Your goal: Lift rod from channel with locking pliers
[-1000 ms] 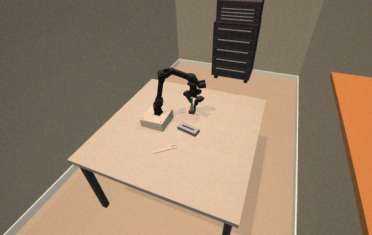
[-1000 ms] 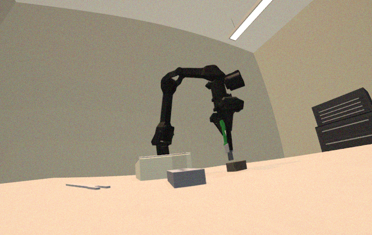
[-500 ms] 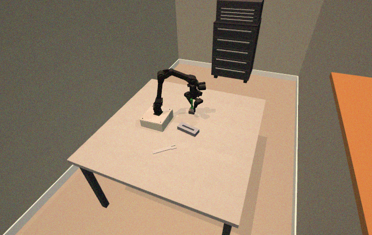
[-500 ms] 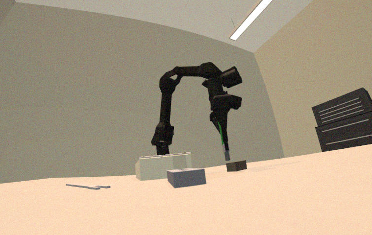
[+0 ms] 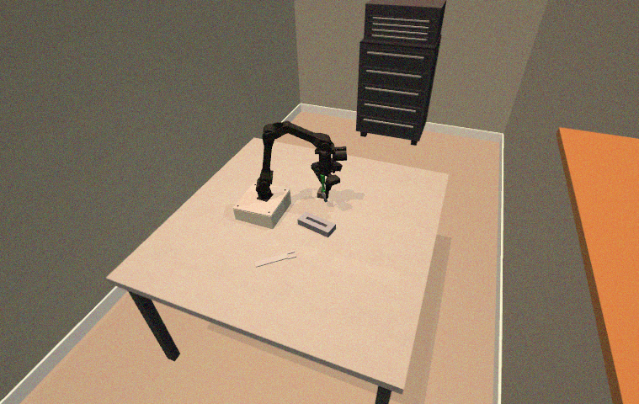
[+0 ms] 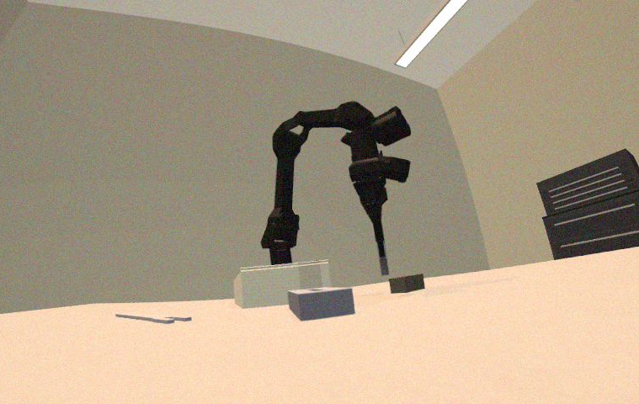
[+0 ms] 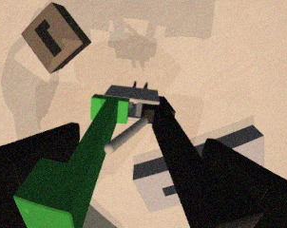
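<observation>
the pliers' green handle [image 5: 322,183] [image 7: 88,152] shows from wrist and top, not exterior.
</observation>
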`<state>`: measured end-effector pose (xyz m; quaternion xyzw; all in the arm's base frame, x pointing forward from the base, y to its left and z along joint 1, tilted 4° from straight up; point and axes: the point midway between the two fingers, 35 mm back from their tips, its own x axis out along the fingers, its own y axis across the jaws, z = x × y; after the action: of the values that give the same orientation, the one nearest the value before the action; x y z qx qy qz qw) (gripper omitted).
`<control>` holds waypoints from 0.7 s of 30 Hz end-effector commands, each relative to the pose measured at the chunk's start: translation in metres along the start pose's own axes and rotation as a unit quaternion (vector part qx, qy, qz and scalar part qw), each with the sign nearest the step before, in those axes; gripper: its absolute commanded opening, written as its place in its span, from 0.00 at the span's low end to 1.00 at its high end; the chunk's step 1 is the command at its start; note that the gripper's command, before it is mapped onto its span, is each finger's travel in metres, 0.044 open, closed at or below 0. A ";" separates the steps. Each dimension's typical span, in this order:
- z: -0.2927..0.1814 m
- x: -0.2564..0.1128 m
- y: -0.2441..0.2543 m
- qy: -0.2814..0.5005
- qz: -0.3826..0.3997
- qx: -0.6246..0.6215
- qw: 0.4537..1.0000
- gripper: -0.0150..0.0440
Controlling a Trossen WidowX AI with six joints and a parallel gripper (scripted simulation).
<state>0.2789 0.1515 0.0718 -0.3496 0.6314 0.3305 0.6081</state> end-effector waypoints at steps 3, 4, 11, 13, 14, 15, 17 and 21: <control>-0.007 -0.003 -0.008 -0.001 -0.003 0.036 0.999 0.80; -0.008 -0.002 -0.010 -0.001 -0.003 0.042 0.999 0.80; -0.015 -0.002 -0.019 0.000 -0.003 0.082 0.997 0.80; -0.017 -0.002 -0.021 0.000 -0.003 0.093 0.996 0.80; -0.018 -0.002 -0.022 0.000 -0.004 0.099 0.995 0.80; -0.019 -0.002 -0.023 0.000 -0.004 0.104 0.995 0.80; -0.021 -0.002 -0.026 0.000 -0.004 0.116 0.993 0.80; -0.025 -0.002 -0.031 0.001 -0.004 0.138 0.990 0.80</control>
<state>0.2900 0.1189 0.0727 -0.2764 0.6676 0.2513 0.6440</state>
